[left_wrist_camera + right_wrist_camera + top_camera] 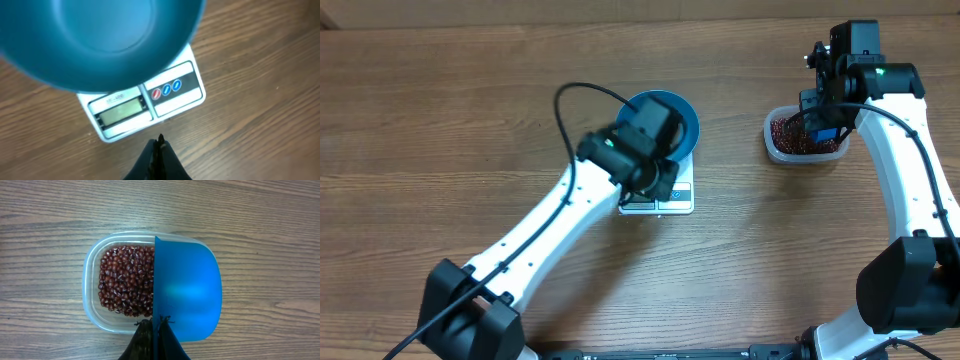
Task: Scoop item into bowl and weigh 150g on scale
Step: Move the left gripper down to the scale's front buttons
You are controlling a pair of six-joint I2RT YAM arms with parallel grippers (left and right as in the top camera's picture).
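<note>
Jaws of the left gripper are pressed tight together w/ nothing between them. It hovers just off the front edge of the scale, at 6 o'clock of it in the wrist view. Bowl sits on the scale, overhanging it toward 12; its inside looks bare, no beans seen there. Display too blurred to read.

At 3 o'clock from the bowl, well apart, is a clear tub holding the beans in a loose heap. Right gripper is clamped on the blue scoop, which covers the tub's 3 o'clock half. No beans visible on it; can't tell if it touches the heap.

Handling, my guess: beans are tiny, hard, light, and roll & scatter easily, so no pinching. Use the scoop only, keep it level, tip slowly near target. Bowl is prob. light rigid plastic and may slide on the scale if bumped; take it by the rim.

Count: 1 bowl, 1 scale, 1 tub, 1 scoop, 2 arms; beans too many to count.
</note>
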